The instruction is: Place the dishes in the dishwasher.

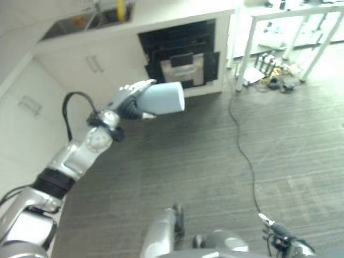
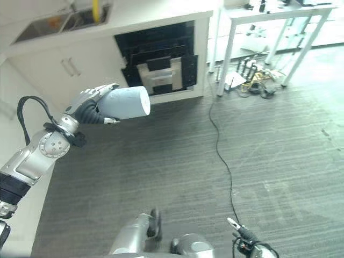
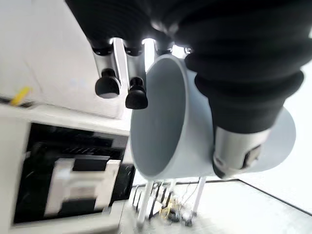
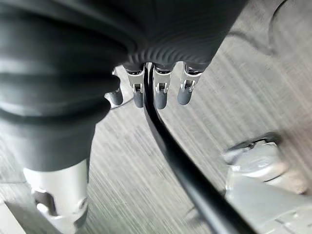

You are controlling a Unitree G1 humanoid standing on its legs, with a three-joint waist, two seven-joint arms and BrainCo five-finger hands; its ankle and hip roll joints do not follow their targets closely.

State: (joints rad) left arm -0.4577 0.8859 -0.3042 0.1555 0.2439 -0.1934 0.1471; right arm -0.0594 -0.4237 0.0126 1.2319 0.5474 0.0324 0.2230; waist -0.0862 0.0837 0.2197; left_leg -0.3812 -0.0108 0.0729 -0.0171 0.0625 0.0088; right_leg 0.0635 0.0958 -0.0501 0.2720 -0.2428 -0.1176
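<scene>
My left hand (image 1: pixel 124 100) is raised over the dark floor with its fingers and thumb curled round a pale blue cup (image 1: pixel 162 97). The cup lies on its side, its mouth facing back toward the hand, as the left wrist view shows (image 3: pixel 163 129). Beyond the cup, the dishwasher (image 1: pixel 181 54) stands open in the white counter front, dark inside, still some way from the cup. My right hand (image 4: pixel 155 93) hangs low above the floor, fingers straight and holding nothing.
A sink (image 1: pixel 80 22) sits in the countertop at the back left, above white cabinet doors (image 1: pixel 92 64). A white table's legs (image 1: pixel 251 45) stand right of the dishwasher, with a clutter of small things (image 1: pixel 271 72) on the floor beneath.
</scene>
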